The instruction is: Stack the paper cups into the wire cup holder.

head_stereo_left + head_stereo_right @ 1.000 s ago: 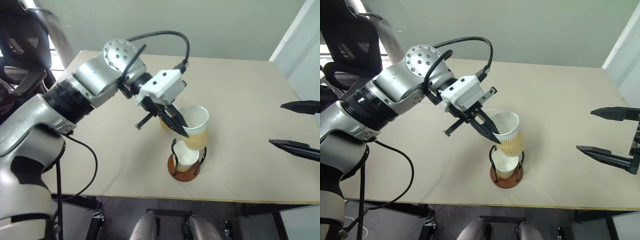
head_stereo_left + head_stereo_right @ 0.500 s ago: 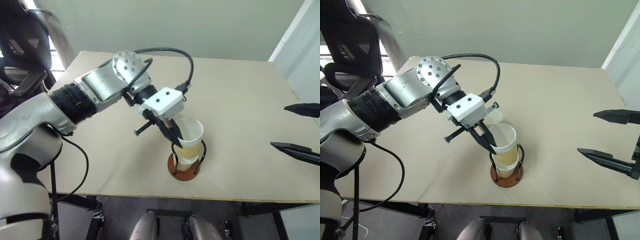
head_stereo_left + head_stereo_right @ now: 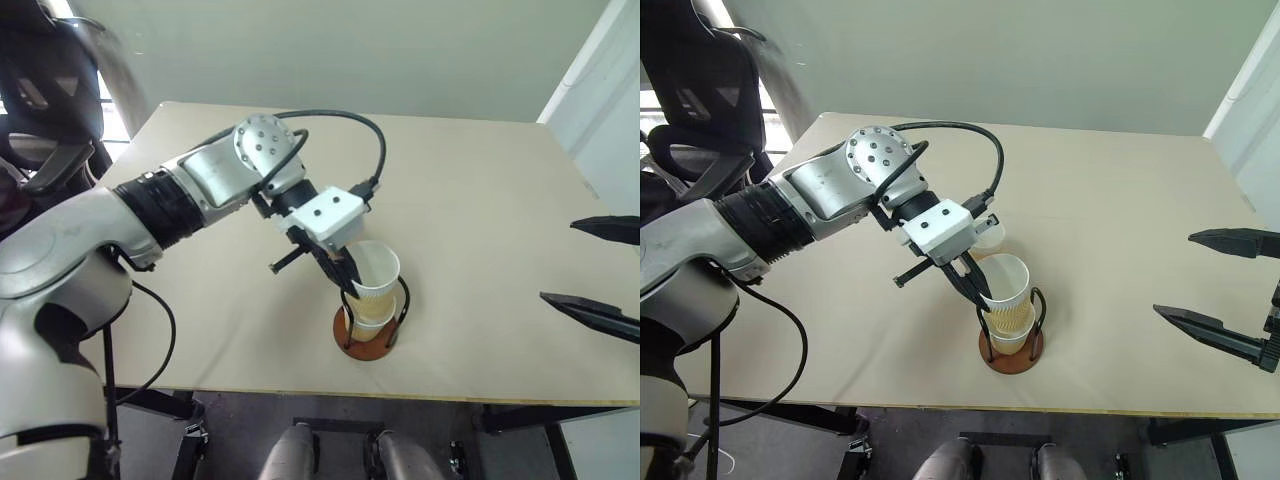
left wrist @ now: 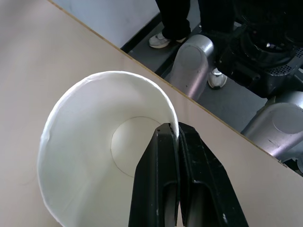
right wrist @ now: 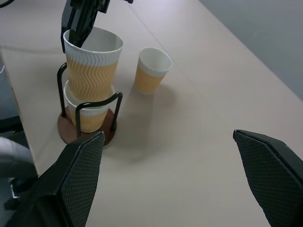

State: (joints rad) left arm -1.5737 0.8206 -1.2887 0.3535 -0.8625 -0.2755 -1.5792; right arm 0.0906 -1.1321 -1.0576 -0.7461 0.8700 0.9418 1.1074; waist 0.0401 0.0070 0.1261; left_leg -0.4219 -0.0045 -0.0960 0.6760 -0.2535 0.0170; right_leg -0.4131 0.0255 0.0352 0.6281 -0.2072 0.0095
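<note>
Progress: seating second cup onto first in holder; left gripper pinching its rim, right gripper spread, idling; third cup waiting.

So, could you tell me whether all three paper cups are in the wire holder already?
No, one paper cup stands on the table beside the wire holder.

**Second cup seated in the holder**

We see the left gripper pinching the rim of the upper paper cup, nested in the cup below inside the wire cup holder. A third cup stands behind. The right gripper hangs spread wide, well apart.
</note>
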